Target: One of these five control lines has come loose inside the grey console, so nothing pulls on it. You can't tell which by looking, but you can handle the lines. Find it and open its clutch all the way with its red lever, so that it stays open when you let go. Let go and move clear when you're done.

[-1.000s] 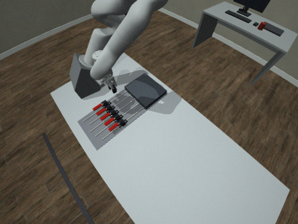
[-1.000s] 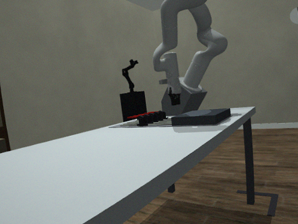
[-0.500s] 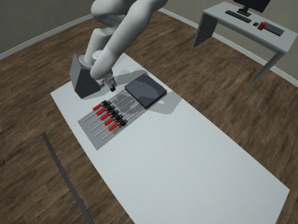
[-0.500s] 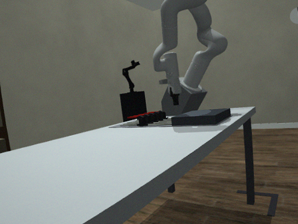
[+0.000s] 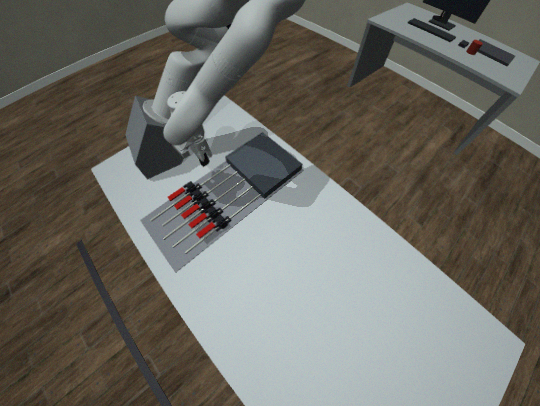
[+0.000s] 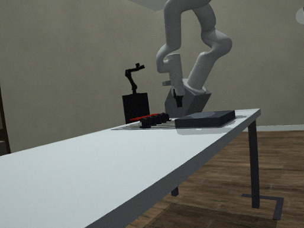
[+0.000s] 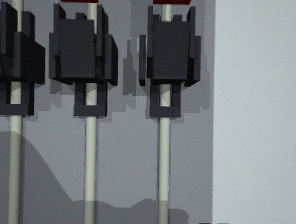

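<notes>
Five thin control lines run across a grey plate [image 5: 167, 252] [image 7: 125, 165] into the flat grey console [image 5: 265, 162] [image 6: 205, 118]. Each line passes through a black clutch with a red lever; the levers [image 5: 190, 211] [image 6: 140, 118] all lie flat, side by side. My gripper [image 5: 204, 161] [image 6: 179, 104] is shut on nothing. It hangs a little above the farthest line [image 5: 220, 173], between its clutch [image 5: 192, 187] and the console. The wrist view looks straight down on three lines and their clutches; the rightmost clutch [image 7: 170, 47] and its line [image 7: 164, 165] lie next to the plate's edge. The fingers do not show there.
The arm's grey base block [image 5: 150, 145] [image 6: 196, 103] stands just behind the plate. The white table [image 5: 325, 280] [image 6: 83, 168] stretches long toward the near side. A black box with a small dark arm [image 6: 135, 107] stands behind the table. A desk with a monitor [image 5: 450, 50] stands far back right.
</notes>
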Controlling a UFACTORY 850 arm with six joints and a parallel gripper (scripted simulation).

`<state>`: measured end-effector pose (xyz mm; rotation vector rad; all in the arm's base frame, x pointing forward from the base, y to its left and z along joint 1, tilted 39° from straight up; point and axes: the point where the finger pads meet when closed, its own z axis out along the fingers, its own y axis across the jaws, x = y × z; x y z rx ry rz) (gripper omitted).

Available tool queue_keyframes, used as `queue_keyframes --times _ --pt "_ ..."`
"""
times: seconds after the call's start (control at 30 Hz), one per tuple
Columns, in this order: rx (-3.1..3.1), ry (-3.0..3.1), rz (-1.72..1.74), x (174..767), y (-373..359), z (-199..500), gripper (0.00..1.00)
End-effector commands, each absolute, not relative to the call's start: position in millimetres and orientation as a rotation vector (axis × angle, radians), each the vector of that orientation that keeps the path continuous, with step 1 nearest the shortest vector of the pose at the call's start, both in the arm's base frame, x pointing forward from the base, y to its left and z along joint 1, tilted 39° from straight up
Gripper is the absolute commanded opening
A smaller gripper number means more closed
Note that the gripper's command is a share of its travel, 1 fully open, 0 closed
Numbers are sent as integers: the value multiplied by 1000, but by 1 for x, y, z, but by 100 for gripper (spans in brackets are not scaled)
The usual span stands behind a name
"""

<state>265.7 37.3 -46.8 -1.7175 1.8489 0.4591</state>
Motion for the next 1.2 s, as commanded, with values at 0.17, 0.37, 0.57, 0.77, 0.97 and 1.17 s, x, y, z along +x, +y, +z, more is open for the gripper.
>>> queue_keyframes --times 0.17,0.37,0.57,0.77,0.97,1.17 --pt "-1717 1849 458 268 42 -54 0" --pt "-1717 1849 458 271 55 -70 0" --pt "-1717 1849 458 275 69 -88 0" --pt "-1717 1849 458 279 81 -103 0" --pt "-1717 1849 458 281 88 -112 0" --pt "-1717 1849 458 281 89 -113 0"
